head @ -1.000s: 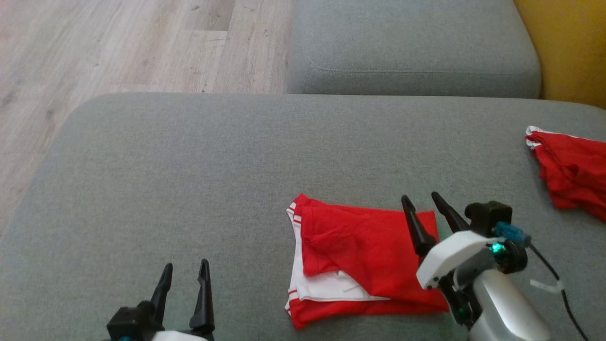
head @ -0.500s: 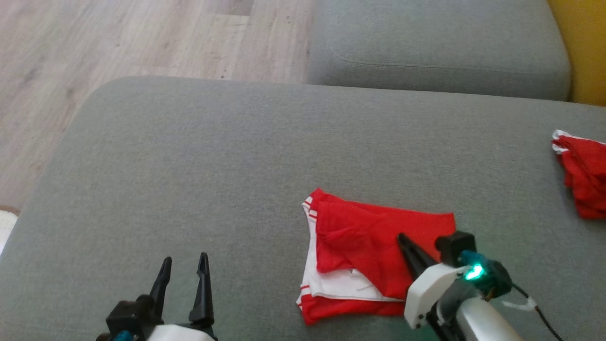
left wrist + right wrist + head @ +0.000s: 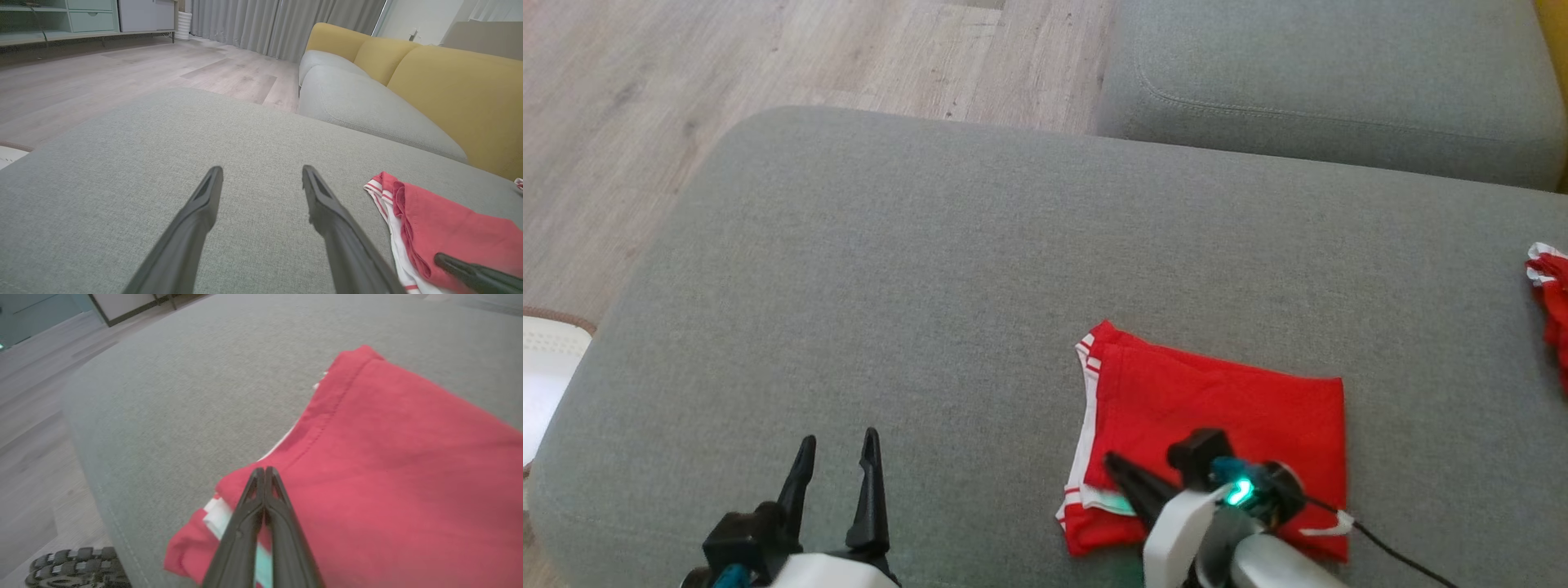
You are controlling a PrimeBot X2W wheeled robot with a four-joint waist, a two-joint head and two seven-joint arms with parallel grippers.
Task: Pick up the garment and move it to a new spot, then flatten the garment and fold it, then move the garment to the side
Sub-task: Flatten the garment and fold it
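The broad grey sofa seat [image 3: 931, 286] lay in front of me, with pale wooden floor [image 3: 686, 82] beyond its far left edge. A second grey cushion [image 3: 1339, 82] sat at the far right, and the yellow backrest [image 3: 449, 81] rose behind it. The garment [image 3: 1225, 400], red with white striped trim, rested folded into a flat rectangle on the near right part of the seat, its trimmed edge facing left. Another bunch of red cloth [image 3: 1553, 302] lay well apart from it at the seat's right edge.

My right gripper [image 3: 1112, 461] was over the garment's near left corner, with its fingers pressed tight together and their tips against the red cloth near the white band. I could not tell whether any cloth was pinched between them. My left gripper [image 3: 839, 438] hung over bare grey fabric at the near left, well apart from the garment, with its fingers spread wide and holding nothing.
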